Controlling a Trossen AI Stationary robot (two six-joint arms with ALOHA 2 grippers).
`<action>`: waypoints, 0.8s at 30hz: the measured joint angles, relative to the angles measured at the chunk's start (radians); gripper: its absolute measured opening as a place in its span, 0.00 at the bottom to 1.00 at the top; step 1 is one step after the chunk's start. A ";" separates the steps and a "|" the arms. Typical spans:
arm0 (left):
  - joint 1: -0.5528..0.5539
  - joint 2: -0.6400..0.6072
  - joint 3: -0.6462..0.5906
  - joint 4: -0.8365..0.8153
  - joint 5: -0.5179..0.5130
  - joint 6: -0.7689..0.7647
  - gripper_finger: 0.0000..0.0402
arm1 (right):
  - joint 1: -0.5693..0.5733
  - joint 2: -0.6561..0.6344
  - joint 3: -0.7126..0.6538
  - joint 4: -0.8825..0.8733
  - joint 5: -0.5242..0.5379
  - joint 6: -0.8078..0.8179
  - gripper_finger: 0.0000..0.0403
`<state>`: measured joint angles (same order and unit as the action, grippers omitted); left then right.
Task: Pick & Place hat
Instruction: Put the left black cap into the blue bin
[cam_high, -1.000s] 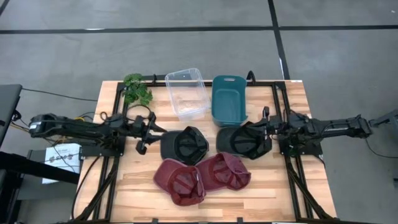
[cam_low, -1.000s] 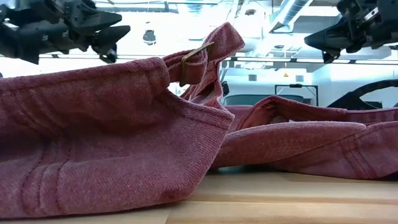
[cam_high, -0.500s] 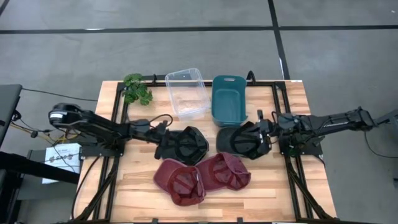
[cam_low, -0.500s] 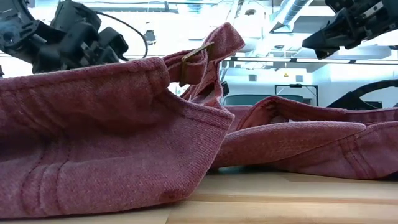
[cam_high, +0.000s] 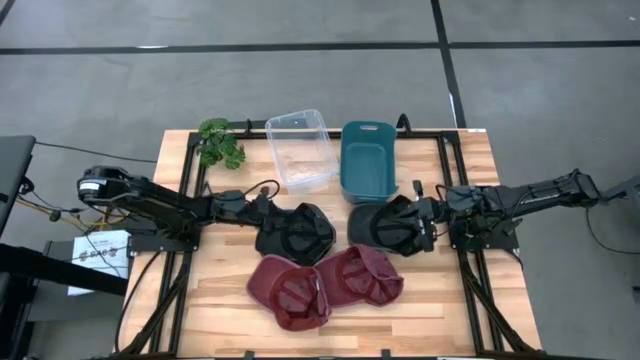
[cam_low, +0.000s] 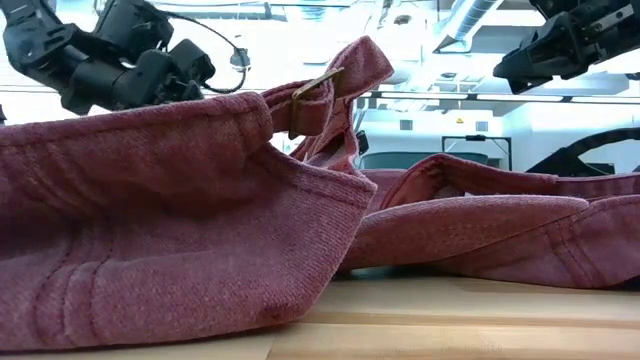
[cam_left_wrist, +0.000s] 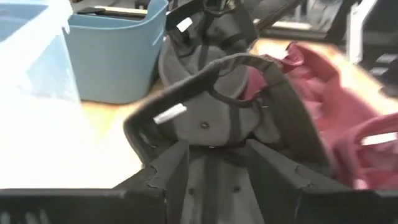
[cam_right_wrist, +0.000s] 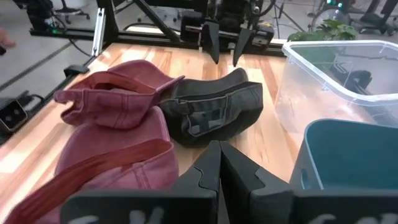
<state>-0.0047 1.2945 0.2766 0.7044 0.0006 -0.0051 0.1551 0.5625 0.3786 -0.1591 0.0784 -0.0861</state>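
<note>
Since a second ago the left claw (cam_high: 262, 212) has advanced onto the left black hat (cam_high: 297, 232) mid-tabletop, fingers spread astride its brim; the hat lies straight ahead of it, brim nearest. Near the far edge, the clear bin (cam_high: 301, 150) and teal bin (cam_high: 367, 160) look empty. The right claw (cam_high: 428, 214), pressed together, hovers by the right black hat (cam_high: 392, 225). Two red hats (cam_high: 325, 283) lie near the front edge.

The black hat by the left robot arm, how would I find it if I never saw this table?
Find the clear plastic bin at the table's far edge. Just in front of it lies the black hat, upside down, with the left gripper at its edge. Its twin black hat sits below the teal bin; the two hats nearest the front are red.
</note>
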 joint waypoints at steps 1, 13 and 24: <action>-0.001 0.000 0.021 -0.031 -0.009 0.029 0.42 | 0.000 0.000 0.000 -0.002 0.000 -0.002 0.00; 0.000 0.025 0.228 -0.191 -0.017 0.262 0.47 | 0.000 0.000 0.000 -0.021 0.000 -0.003 0.00; 0.005 0.240 0.376 -0.213 -0.017 0.331 0.45 | 0.000 0.000 0.000 -0.025 0.001 -0.027 0.00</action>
<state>0.0007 1.5345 0.6522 0.4911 -0.0162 0.3256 0.1551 0.5623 0.3786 -0.1837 0.0792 -0.1129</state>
